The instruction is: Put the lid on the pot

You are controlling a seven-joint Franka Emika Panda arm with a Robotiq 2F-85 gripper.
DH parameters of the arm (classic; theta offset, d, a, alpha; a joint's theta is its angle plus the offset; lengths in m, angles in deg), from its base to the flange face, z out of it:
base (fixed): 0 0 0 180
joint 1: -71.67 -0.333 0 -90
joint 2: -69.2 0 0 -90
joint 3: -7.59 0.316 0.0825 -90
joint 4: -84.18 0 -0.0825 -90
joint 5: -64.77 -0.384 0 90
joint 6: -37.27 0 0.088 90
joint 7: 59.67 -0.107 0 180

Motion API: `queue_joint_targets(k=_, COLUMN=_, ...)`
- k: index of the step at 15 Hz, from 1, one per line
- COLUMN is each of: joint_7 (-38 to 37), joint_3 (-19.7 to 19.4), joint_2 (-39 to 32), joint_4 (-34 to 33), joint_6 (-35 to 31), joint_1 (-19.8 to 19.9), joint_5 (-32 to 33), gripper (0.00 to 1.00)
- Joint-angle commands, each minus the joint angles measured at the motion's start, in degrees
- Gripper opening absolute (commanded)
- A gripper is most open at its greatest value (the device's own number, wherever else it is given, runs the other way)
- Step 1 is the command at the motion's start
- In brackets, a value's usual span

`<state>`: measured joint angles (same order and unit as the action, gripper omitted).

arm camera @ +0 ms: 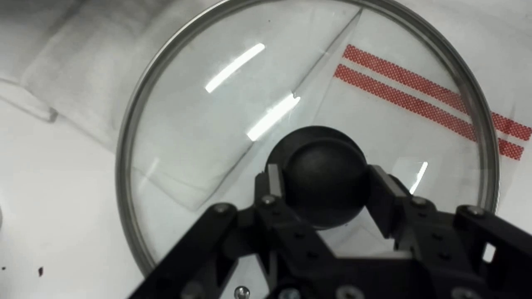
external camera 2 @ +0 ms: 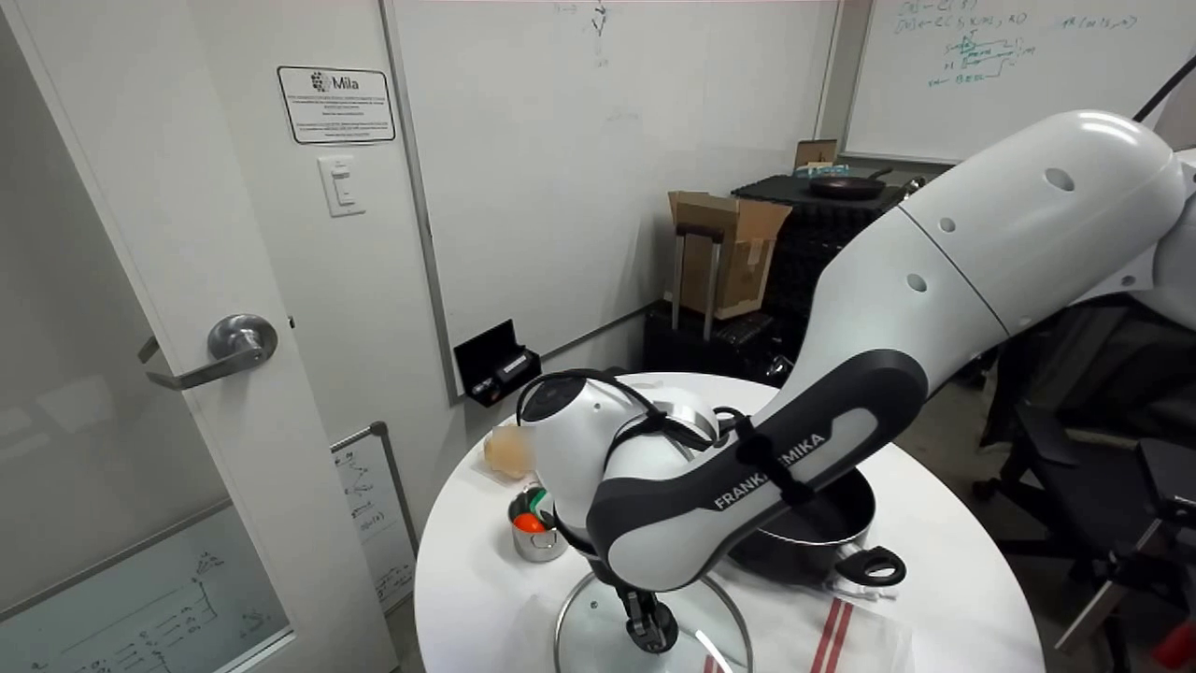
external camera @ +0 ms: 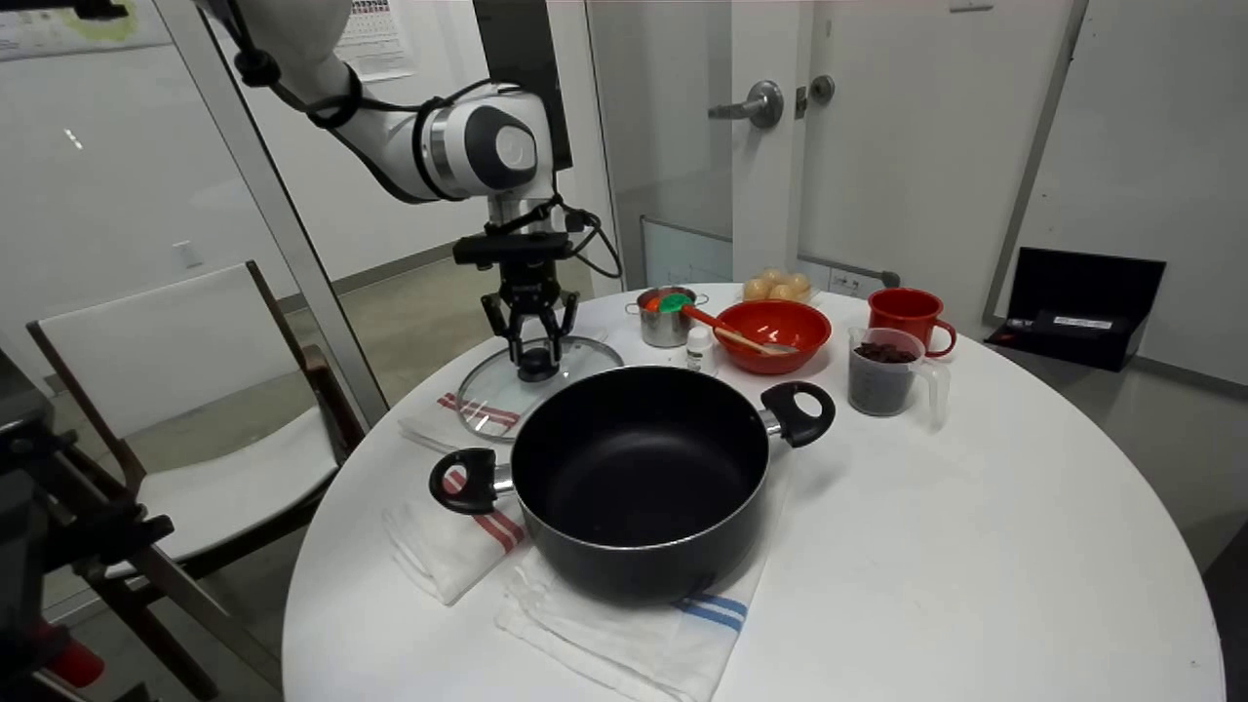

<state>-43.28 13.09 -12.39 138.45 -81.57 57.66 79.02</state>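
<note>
Pincer (arm camera: 327, 182) pinches the lid (arm camera: 232, 128) by its black knob (arm camera: 324, 172), directly beneath; in an exterior view the pot (external camera: 639, 473) stands right of the pincer, toward the foreground, likely the next heading.

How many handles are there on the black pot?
2: in an exterior view, one handle is nearer the lid, the other handle nearer the measuring cup; none seems hidden.

The wall sign (external camera 2: 337, 105) reads "Mila"; the arm (external camera 2: 897, 318), partly strapped over, "FRANKA EMIKA".
</note>
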Motion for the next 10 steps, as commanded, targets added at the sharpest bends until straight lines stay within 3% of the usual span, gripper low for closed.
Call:
queue_joint_targets(k=1, joint_7=-0.5, joint_3=-0.2, joint_2=6.7, joint_4=7.8, joint_6=-1.9, joint_1=-0.8, joint_5=1.1, gripper=0.25)
queue_joint_targets(k=10, joint_7=-3.6, joint_3=-0.9, joint_2=21.2, joint_4=26.2, joint_6=-6.6, joint_1=0.2, joint_5=0.3, gripper=0.25)
